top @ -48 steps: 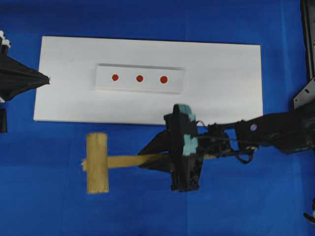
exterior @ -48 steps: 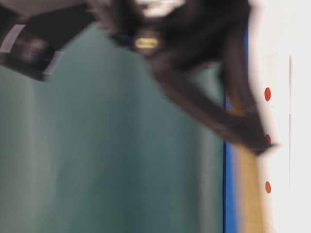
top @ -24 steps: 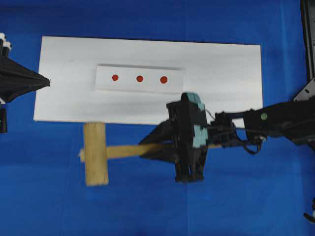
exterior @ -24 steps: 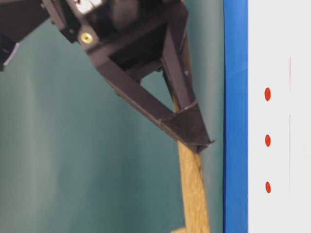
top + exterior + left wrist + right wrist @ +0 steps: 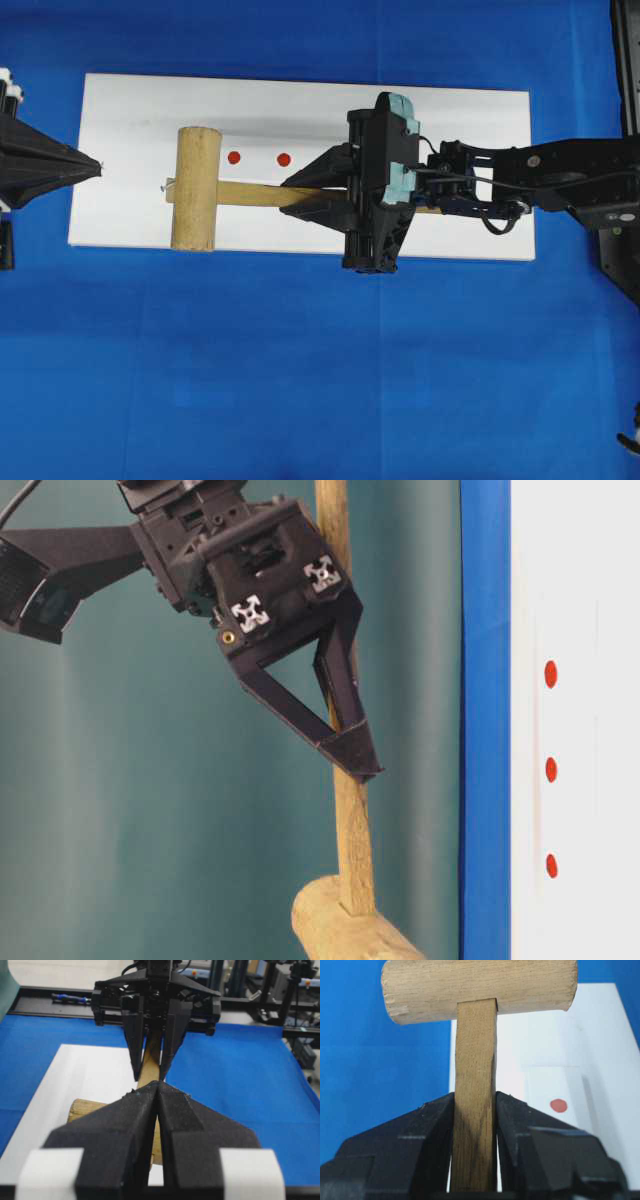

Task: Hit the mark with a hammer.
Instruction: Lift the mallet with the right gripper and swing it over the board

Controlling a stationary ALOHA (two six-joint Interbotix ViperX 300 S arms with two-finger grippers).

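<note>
Wooden hammer (handle) between right claw tips

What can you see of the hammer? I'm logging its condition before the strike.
The hammer is a light-wood mallet: thick cylindrical head, chipped at one end, on a long flat straight handle. The right end effector clamps the handle midway, holding it lifted above the white board, head beside the red marks.

Bright, even light throughout; the white board glares (washed out at 3 o'clock), and shadows are faint.
</note>
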